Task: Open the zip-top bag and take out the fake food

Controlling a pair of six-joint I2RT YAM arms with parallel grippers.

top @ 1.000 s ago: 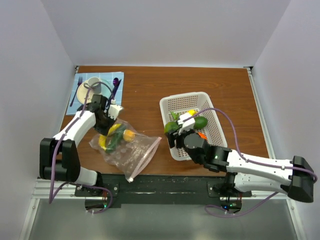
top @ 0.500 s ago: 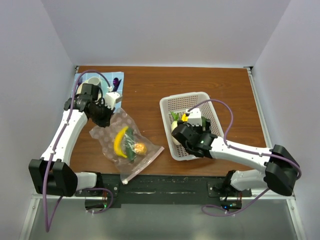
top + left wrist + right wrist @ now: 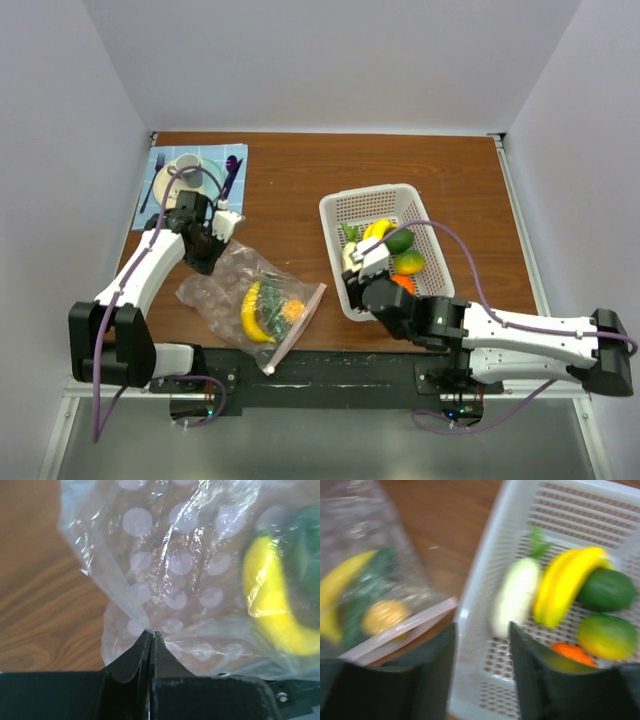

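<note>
Food [image 3: 250, 312] comes to eight pieces. Three sit inside the one bag [image 3: 215, 295]: a banana [image 3: 249, 316], a dark green piece [image 3: 270, 293] and an orange ball [image 3: 293, 310]. Five lie in the one basket [image 3: 335, 205]: a white piece [image 3: 350, 256], a second banana [image 3: 377, 230], a dark green fruit [image 3: 400, 241], a yellow-green fruit [image 3: 408, 264] and an orange piece [image 3: 403, 283]. The bag lies on the table [image 3: 290, 180] at the near left, its pink zip strip [image 3: 297, 325] towards the basket. Whether the mouth is parted I cannot tell.

There are two grippers. The left gripper [image 3: 150, 636] is pinched tight on a fold at the bag's far corner, with film caught between the meeting fingers. The right gripper [image 3: 481, 630] hangs over the basket's near-left wall, fingers apart, holding nothing.

Half a second ago the right arm lay across the basket and hid most of its contents. It has drawn back toward the near edge, and all five pieces show. The left gripper has risen a little. The bag has shifted with it, and its three pieces lie a little closer to the table's front edge.
</note>
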